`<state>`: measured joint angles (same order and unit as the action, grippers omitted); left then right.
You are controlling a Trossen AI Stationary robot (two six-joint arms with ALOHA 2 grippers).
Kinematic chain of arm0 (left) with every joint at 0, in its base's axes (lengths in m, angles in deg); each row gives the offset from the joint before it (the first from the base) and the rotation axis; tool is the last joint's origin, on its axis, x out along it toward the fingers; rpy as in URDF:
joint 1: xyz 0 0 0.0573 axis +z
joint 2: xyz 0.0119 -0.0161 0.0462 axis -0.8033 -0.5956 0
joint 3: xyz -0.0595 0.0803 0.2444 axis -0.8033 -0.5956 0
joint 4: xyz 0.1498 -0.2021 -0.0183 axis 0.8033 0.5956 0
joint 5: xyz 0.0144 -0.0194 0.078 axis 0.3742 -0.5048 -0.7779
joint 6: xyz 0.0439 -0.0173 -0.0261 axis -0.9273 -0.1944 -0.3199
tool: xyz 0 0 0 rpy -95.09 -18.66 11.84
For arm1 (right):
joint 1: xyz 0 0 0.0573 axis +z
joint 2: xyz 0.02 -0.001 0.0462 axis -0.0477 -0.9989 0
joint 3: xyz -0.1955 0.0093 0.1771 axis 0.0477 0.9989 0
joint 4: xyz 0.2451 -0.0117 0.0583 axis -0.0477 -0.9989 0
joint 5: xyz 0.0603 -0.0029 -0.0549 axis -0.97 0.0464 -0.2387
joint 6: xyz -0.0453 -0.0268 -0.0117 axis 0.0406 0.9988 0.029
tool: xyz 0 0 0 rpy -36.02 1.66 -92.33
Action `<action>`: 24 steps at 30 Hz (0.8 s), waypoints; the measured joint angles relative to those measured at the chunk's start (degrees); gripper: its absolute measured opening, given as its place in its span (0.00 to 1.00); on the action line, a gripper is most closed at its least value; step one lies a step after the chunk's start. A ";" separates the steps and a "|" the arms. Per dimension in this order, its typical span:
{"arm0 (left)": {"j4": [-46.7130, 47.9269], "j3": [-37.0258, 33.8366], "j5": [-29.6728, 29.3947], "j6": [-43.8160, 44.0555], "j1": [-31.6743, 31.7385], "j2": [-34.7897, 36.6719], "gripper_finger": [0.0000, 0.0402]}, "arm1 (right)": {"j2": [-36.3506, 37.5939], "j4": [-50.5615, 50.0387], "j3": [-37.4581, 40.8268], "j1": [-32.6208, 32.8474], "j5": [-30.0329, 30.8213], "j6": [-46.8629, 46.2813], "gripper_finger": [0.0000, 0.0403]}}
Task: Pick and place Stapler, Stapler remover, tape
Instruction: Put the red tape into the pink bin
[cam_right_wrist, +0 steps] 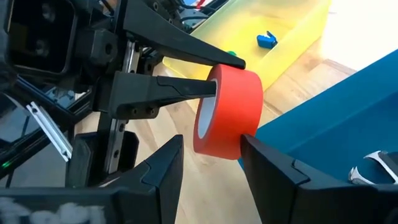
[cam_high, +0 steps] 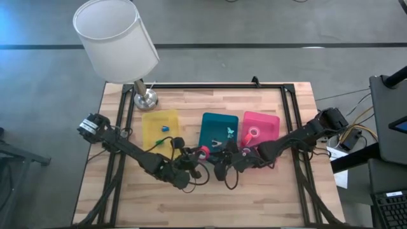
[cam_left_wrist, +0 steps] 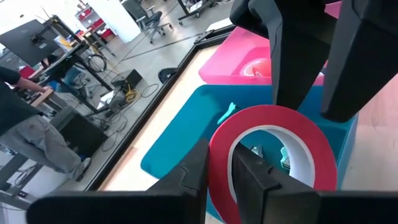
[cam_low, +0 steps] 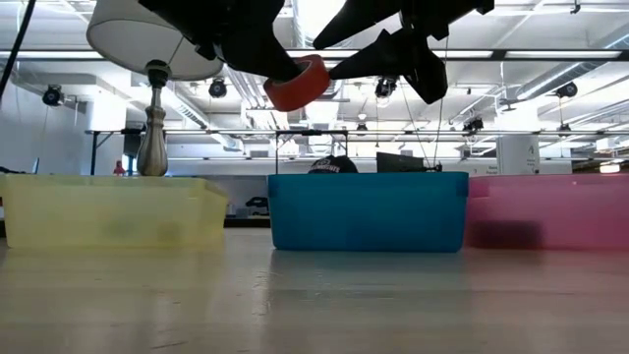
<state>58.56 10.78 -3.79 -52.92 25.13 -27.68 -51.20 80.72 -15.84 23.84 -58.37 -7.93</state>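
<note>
Low in the middle of the high view, the two arms met just in front of the blue tray [cam_high: 210, 124]. The left gripper [cam_high: 198, 154] was closed on a red tape roll [cam_high: 205, 151], one finger through its hole and one on the outside. In the low view the roll [cam_low: 297, 83] hung up in the air, above the blue tray [cam_low: 369, 211]. The right gripper [cam_high: 224, 160] was close beside it, and its fingers [cam_right_wrist: 163, 165] stood partly open, not squeezing it.

Farther up the picture, three trays sat in a row. The yellow tray [cam_high: 152, 119] on the left held a small blue thing [cam_high: 165, 127]. The pink tray [cam_high: 270, 124] on the right held a pink ring [cam_high: 254, 132]. A lamp [cam_high: 117, 41] stood at the upper left of the table [cam_high: 254, 197].
</note>
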 joint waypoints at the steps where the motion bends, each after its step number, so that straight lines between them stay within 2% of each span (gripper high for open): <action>1: 0.31 0.00 -0.23 0.29 -0.02 0.00 0.14 | 0.06 -0.02 0.00 0.00 -0.14 0.02 0.40; 24: 0.22 0.00 -1.04 0.90 -1.31 0.11 0.14 | 0.36 -0.17 0.02 0.26 -1.89 0.33 0.40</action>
<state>58.78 10.78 -4.83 -52.02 23.82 -27.57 -50.85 80.54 -15.82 24.10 -60.26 -7.61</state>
